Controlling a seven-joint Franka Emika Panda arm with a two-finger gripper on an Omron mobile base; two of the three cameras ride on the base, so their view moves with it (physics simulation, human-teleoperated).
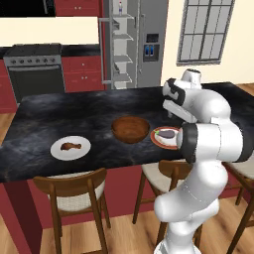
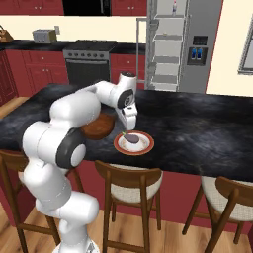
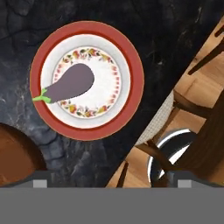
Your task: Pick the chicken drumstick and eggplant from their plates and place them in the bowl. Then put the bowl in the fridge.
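The gripper (image 2: 129, 129) hangs spread (nothing held) above the eggplant (image 3: 70, 83). It lies on the red-rimmed plate (image 3: 130, 109) beside the bowl (image 1: 130, 129).

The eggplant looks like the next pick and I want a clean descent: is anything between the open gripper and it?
Nothing visible is. The gripper hangs open above the red-rimmed plate, and the eggplant lies bare on it. The bowl stands beside the plate, off to one side.

Home kitchen: fridge (image 1: 130, 44), oven range (image 1: 34, 69), island counter (image 1: 59, 116).
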